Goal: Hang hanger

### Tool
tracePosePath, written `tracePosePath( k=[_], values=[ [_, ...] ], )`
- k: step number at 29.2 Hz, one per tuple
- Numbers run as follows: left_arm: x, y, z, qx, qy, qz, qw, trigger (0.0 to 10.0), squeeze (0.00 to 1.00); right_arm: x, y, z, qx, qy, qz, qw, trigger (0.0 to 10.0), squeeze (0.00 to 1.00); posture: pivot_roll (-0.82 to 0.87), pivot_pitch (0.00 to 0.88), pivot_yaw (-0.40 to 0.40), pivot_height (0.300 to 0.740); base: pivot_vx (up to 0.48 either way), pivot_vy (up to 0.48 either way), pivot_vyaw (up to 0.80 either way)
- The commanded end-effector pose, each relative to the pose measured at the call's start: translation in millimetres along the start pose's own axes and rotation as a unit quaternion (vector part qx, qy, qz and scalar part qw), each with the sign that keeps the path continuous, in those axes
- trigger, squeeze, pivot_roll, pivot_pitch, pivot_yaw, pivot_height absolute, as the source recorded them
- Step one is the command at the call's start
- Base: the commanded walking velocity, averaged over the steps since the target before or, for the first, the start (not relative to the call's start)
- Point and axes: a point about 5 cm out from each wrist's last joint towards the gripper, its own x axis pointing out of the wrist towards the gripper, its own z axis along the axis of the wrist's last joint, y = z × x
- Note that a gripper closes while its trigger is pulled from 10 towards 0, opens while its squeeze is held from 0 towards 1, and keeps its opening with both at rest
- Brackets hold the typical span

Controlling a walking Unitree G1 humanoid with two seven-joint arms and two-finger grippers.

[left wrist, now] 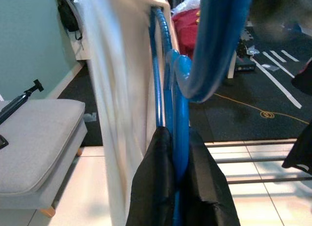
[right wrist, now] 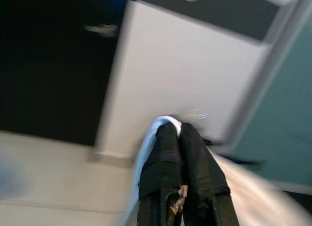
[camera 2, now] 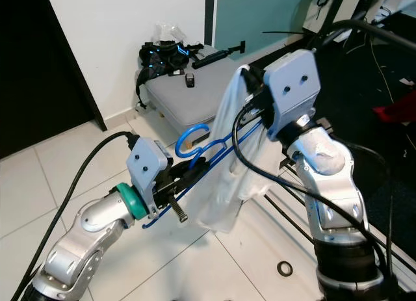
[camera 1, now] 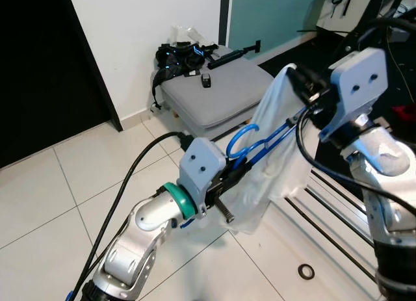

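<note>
A blue hanger (camera 1: pixel 250 145) with a white garment (camera 1: pixel 276 145) draped on it is held in the air between both arms. My left gripper (camera 1: pixel 231 175) is shut on the hanger's lower bar, just under the hook (camera 2: pixel 193 140); in the left wrist view the black fingers (left wrist: pixel 156 187) clamp the blue hanger (left wrist: pixel 178 138). My right gripper (camera 1: pixel 300 81) is shut on the white garment only, above the hanger's far shoulder. The right wrist view has its fingers (right wrist: pixel 165 157) pressed together on white cloth (right wrist: pixel 163 121).
A grey cushioned bench (camera 1: pixel 214 93) with a black bag (camera 1: pixel 179 57) and a small black device stands by the white wall. Black rack rails (camera 1: pixel 338 203) run across the floor at right. A dark doorway (camera 1: pixel 39 67) is at left. A ring (camera 1: pixel 305 271) lies on the tiles.
</note>
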Motion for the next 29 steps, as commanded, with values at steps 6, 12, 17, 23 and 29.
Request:
tracePosePath(
  k=[6, 12, 17, 23, 29],
  values=[
    [5.6, -2.8, 0, 0.005, -0.006, -0.013, 1.0, 10.0, 0.0, 0.5, 28.9, 5, -0.002, -0.002, 0.055, 0.999, 0.0, 0.0, -0.16, 0.211, 0.11, 0.74, 0.0, 0.0, 0.0],
    [-1.2, 0.8, -3, 0.003, 0.003, -0.007, 1.0, 10.0, 0.0, -9.8, -20.7, 6, -0.081, 0.022, -0.049, 0.995, 0.0, 0.0, -0.17, 0.213, 0.11, 0.74, 0.0, 0.0, 0.0],
    [-2.9, -0.5, -6, -0.003, 0.007, -0.002, 1.0, 10.0, 0.0, -18.4, -16.7, 17, -0.053, 0.01, -0.005, 0.999, 0.0, 0.0, -0.16, 0.213, 0.105, 0.74, 0.0, 0.0, 0.0],
    [1.1, 2.4, -6, -0.001, 0.005, 0.006, 1.0, 10.0, 0.0, -42.8, 35.1, 20, 0.033, 0.016, 0.185, 0.982, 0.0, 0.0, -0.16, 0.209, 0.107, 0.74, 0.0, 0.0, 0.0],
    [1.3, 2.8, -7, 0.0, 0.005, 0.006, 1.0, 10.0, 0.0, -59.0, 41.4, 10, 0.027, 0.065, 0.248, 0.966, 0.0, 0.0, -0.16, 0.205, 0.113, 0.74, 0.0, 0.0, 0.0]
  ],
)
